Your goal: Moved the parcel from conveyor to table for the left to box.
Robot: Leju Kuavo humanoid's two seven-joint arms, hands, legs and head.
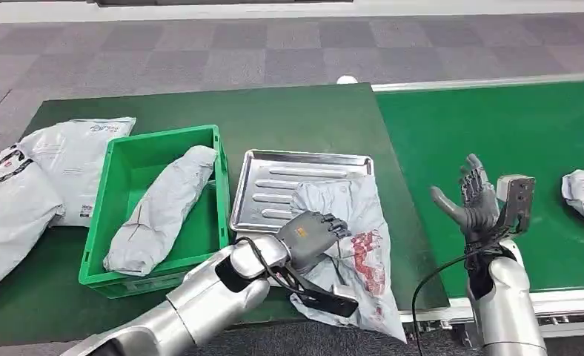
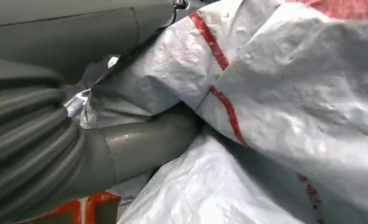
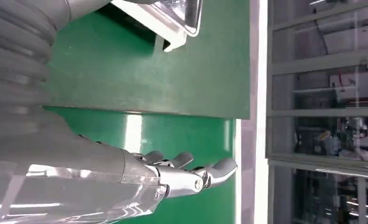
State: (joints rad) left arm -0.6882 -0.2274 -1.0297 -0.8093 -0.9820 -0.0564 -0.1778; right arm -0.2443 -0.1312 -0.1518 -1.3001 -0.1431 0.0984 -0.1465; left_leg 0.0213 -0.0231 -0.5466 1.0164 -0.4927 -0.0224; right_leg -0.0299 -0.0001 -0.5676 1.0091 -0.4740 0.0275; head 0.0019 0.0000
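left robot hand [image 1: 313, 236] grips parcel [image 1: 352, 245] on table [image 1: 304, 119] front | box [image 1: 126, 222] just left | right robot hand [image 1: 473, 202] open, empty, over conveyor [image 1: 496, 133]

A grey-white parcel [image 1: 352, 230] with red print lies by a silver tray [image 1: 274, 185], a green box [image 1: 118, 274] and a green belt [image 1: 511, 126].

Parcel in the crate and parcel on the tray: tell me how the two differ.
The crate parcel is plain grey, rolled long, and leans diagonally inside the green crate; the tray parcel carries red print, lies flat and crumpled, half on the metal tray with its near corner past the table's edge. The left hand grips the tray parcel; nothing touches the crate parcel. Both are grey plastic mailers.
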